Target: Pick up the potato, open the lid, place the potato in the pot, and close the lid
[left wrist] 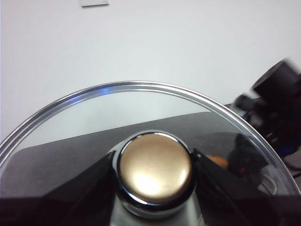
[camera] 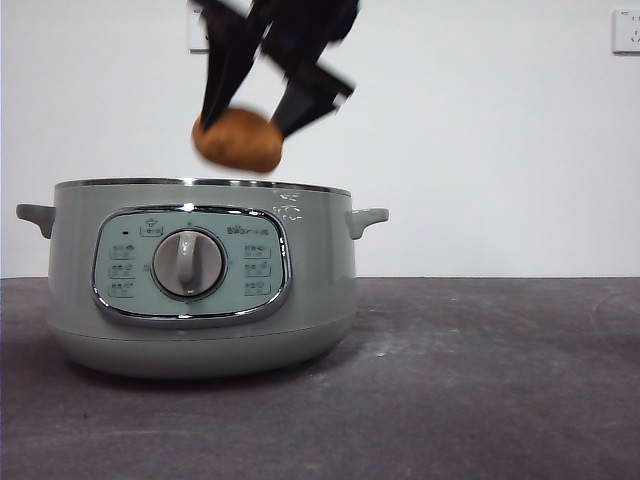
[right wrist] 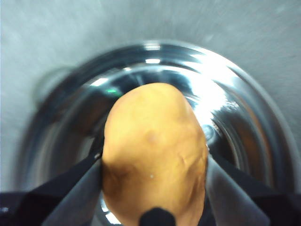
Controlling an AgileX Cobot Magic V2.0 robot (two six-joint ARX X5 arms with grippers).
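The pot (camera: 200, 290) stands on the dark surface (camera: 480, 380) with its chrome-framed panel and central dial (camera: 189, 263) facing the front camera. Its top is uncovered; the right wrist view looks straight down into its shiny steel bowl (right wrist: 235, 113).

The lid (left wrist: 155, 101) is away from the pot, out of the front view. It shows only in the left wrist view, where the left pincer (left wrist: 155, 188) is pinched onto the lid's round knob (left wrist: 155, 168), one black jaw pressed against each side of it, with the glass dome and steel rim arcing beyond.

Above the pot's rim, clear of it, the right pincer (camera: 245, 125) comes down from overhead and clamps the potato (camera: 238, 139) between its two jaws. In the right wrist view the potato (right wrist: 155, 155) hangs directly over the pot's open bowl, a jaw touching each flank.
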